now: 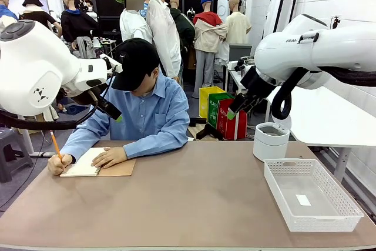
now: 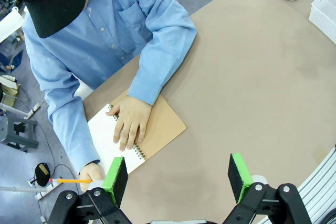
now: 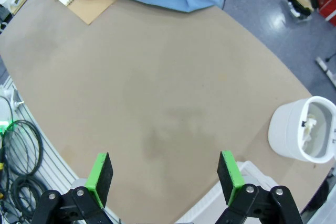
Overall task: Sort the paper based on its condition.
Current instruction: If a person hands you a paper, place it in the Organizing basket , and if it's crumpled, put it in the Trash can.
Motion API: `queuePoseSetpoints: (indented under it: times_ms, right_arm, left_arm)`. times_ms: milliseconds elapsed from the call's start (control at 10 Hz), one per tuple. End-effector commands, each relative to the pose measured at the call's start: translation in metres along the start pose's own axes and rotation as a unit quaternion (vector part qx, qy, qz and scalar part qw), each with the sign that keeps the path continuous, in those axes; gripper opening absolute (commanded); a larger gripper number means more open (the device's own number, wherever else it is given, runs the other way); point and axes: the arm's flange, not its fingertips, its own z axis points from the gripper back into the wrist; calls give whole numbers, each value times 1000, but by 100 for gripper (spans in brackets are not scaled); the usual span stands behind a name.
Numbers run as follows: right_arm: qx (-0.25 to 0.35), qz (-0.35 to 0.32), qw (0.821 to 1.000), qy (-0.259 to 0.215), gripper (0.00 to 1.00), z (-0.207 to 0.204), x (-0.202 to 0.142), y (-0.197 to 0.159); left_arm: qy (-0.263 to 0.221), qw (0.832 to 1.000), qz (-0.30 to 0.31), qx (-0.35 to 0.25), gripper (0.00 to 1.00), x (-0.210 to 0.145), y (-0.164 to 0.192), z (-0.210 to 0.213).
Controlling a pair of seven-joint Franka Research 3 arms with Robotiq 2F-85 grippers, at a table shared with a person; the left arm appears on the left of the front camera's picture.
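Front view: the spiral notebook (image 1: 120,168) lies open at the table's (image 1: 194,204) far edge, and the only paper I can be sure of is its white page (image 1: 82,167), bound in and not yet loose. The person's writing hand (image 1: 57,164) grips an orange pencil (image 1: 56,145) at the notebook's outer edge. Their other hand (image 1: 110,157) lies flat and relaxed on the page.

The left gripper (image 2: 177,178) hangs above the notebook with its jaws wide and nothing between them. The right gripper (image 3: 164,176) is well apart from the notebook, over bare tabletop, equally wide and empty.

The white mesh basket (image 1: 317,223) and the round white bin (image 1: 271,142) both sit well apart from the notebook, toward the opposite end of the table.

The step in hand looks like waiting for a sheet. It would be best to hold off above the person's hands and approach only once a sheet lies free. Then judge its condition first: pinch a smooth sheet at an edge, and take a wad around its bulk.

Counted:
- one notebook
- one pencil
- one basket
- one bin
- two grippers
- two of the person's hands

A small white rectangle on the basket floor and something pale in the bin are too unclear to count as paper.
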Motion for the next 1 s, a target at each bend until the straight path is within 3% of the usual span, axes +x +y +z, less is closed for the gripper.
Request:
queuePoseSetpoints:
  times_ms: [0,900]
  right_arm:
    - [0,0,1000,3,100,0,0,0]
    - [0,0,1000,3,100,0,0,0]
  left_arm:
    - [0,1000,-2,1,100,0,0,0]
    - [0,1000,-2,1,100,0,0,0]
